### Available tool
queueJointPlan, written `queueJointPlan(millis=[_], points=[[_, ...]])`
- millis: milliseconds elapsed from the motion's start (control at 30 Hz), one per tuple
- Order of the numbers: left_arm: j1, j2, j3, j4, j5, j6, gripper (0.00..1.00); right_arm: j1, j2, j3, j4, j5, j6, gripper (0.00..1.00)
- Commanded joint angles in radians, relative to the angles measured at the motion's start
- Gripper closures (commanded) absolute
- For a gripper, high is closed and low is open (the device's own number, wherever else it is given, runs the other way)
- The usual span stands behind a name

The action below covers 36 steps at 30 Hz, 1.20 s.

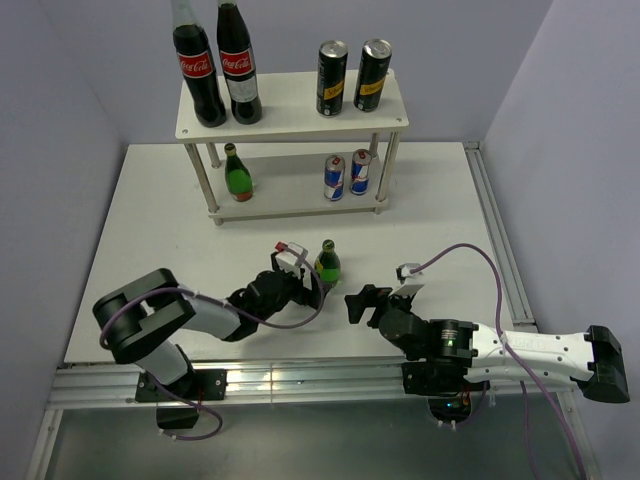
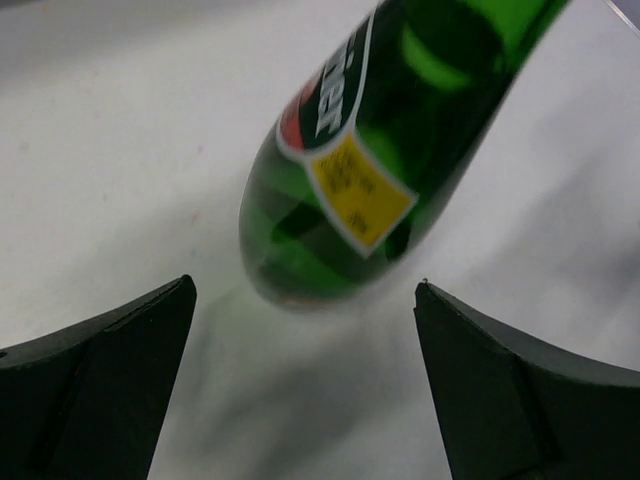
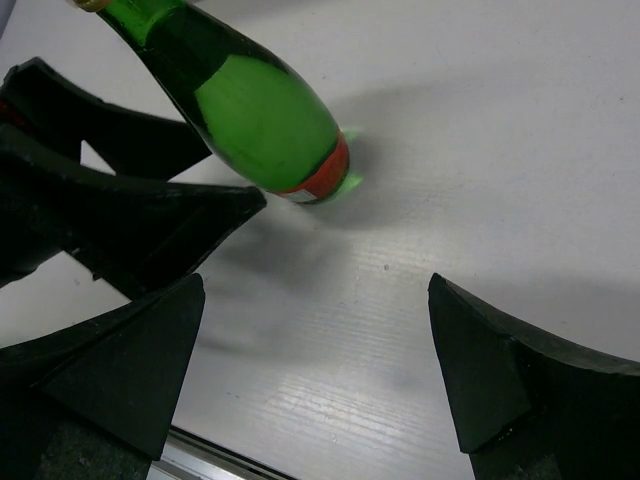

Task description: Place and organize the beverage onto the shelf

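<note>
A small green glass bottle (image 1: 327, 262) stands upright on the white table in front of the shelf (image 1: 292, 100). My left gripper (image 1: 311, 276) is open just left of it. In the left wrist view the bottle's base (image 2: 330, 200) sits level with the tips of the left gripper (image 2: 305, 284), touching neither finger. My right gripper (image 1: 362, 301) is open to the bottle's right, holding nothing; its wrist view shows the bottle (image 3: 262, 122) ahead of the right gripper (image 3: 316, 282). The lower tier holds another green bottle (image 1: 237, 174) and two blue-and-silver cans (image 1: 334, 178). Two black cans (image 1: 332, 78) stand on top.
Two large cola bottles (image 1: 198, 72) take up the left half of the shelf's top tier. The left gripper's fingers (image 3: 150, 215) reach into the right wrist view beside the bottle. Metal rails run along the table's near edge (image 1: 300, 380) and right side (image 1: 500, 240).
</note>
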Motion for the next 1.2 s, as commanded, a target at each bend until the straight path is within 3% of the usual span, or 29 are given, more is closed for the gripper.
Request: queueJointPlan(millis=[0, 367, 533, 600, 733, 767, 800, 833, 1033, 1167], points=[[-0.007, 0.078, 0.091, 0.162, -0.042, 0.041, 0.02, 0.009, -0.010, 0.001, 0.014, 0.032, 0.005, 0.00], [-0.007, 0.266, 0.209, 0.208, -0.091, 0.054, 0.06, 0.008, 0.010, 0.004, 0.031, 0.025, -0.006, 0.00], [-0.007, 0.356, 0.282, 0.211, -0.099, 0.057, 0.16, 0.009, 0.013, 0.004, 0.031, 0.023, -0.004, 0.00], [-0.007, 0.368, 0.298, 0.211, -0.130, 0.054, 0.35, 0.009, 0.013, 0.004, 0.028, 0.023, -0.003, 0.00], [-0.007, 0.369, 0.312, 0.188, -0.179, 0.056, 0.60, 0.009, 0.015, 0.004, 0.028, 0.020, -0.004, 0.00], [-0.007, 0.362, 0.318, 0.167, -0.192, 0.056, 0.70, 0.009, 0.013, 0.004, 0.029, 0.018, -0.004, 0.00], [-0.007, 0.353, 0.317, 0.135, -0.232, 0.057, 0.92, 0.009, 0.016, 0.004, 0.028, 0.020, -0.004, 0.00], [-0.007, 0.326, 0.311, 0.121, -0.255, 0.056, 1.00, 0.009, 0.015, 0.004, 0.031, 0.018, -0.006, 0.00], [-0.007, 0.147, 0.259, -0.025, -0.496, 0.103, 1.00, 0.009, 0.016, 0.004, 0.037, 0.015, -0.012, 0.00], [0.037, 0.042, 0.262, -0.117, -0.535, 0.133, 1.00, 0.009, 0.010, 0.003, 0.038, 0.017, -0.012, 0.00]])
